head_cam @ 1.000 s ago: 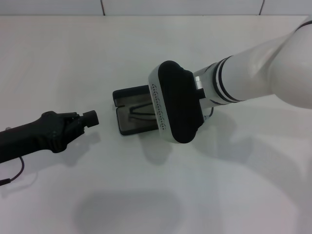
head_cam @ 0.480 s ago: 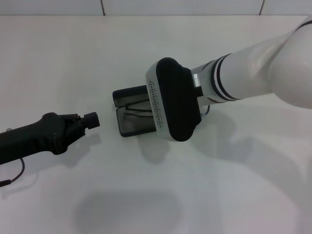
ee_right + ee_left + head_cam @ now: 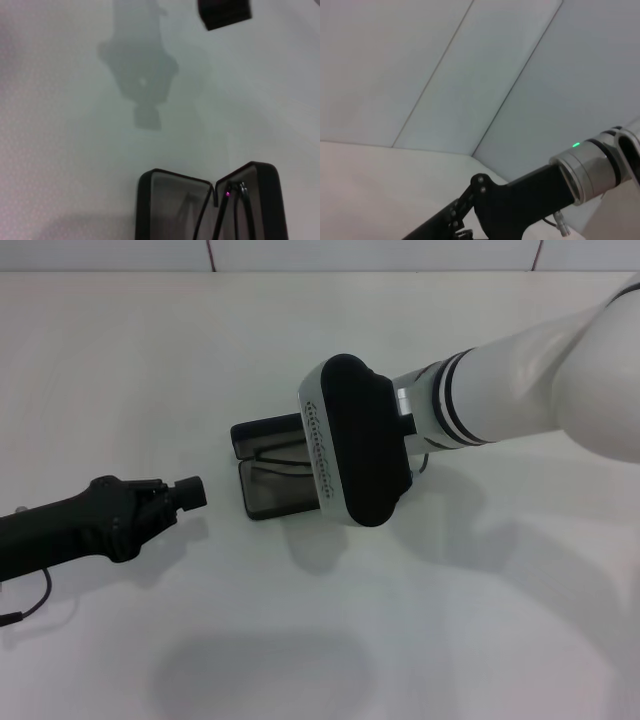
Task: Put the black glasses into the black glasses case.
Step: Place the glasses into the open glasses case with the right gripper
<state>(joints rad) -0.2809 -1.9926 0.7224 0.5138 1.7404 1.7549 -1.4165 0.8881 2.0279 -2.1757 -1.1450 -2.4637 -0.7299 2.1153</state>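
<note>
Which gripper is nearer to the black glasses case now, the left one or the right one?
Right. The right gripper hangs directly over the open black glasses case, hiding part of it. The left gripper lies apart on the case's left.

Bench: plain white [image 3: 420,640], matte, filling nearly the whole head view.
Wall: pale panels [image 3: 370,254] along the bench's far edge, split by thin dark seams.
Light: soft, with blurred grey shadows on the bench.
</note>
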